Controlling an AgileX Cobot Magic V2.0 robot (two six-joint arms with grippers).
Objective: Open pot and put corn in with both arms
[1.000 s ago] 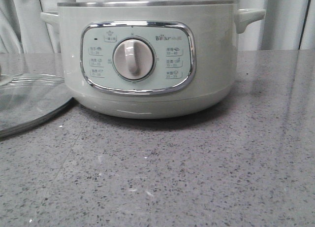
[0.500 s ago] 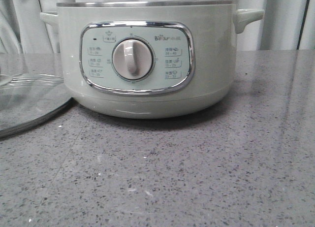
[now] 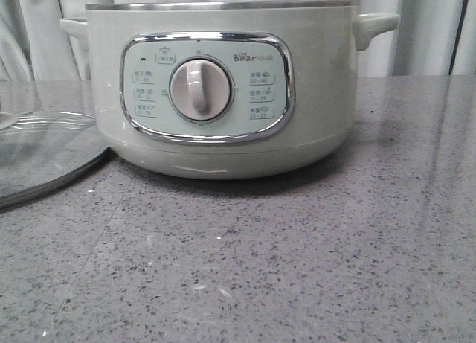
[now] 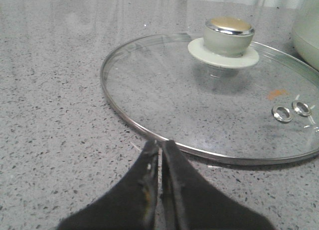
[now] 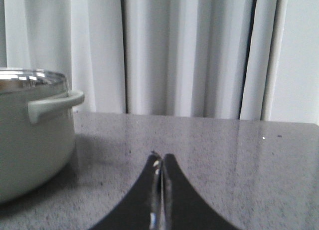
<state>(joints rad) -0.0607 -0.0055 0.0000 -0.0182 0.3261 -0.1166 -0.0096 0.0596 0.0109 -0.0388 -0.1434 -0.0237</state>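
The sage-green pot (image 3: 216,97) stands in the middle of the grey table, its dial panel facing the front camera and its steel rim uncovered. One side handle of the pot (image 5: 30,135) shows in the right wrist view. The glass lid (image 4: 214,95) with its green knob lies flat on the table left of the pot; the lid (image 3: 41,153) also shows at the left edge of the front view. My left gripper (image 4: 160,146) is shut and empty, just short of the lid's metal rim. My right gripper (image 5: 160,161) is shut and empty, low over the table right of the pot. The corn is out of view.
Pale curtains (image 5: 189,50) hang behind the far edge of the table. The speckled grey tabletop (image 3: 297,261) stretches in front of the pot and to its right.
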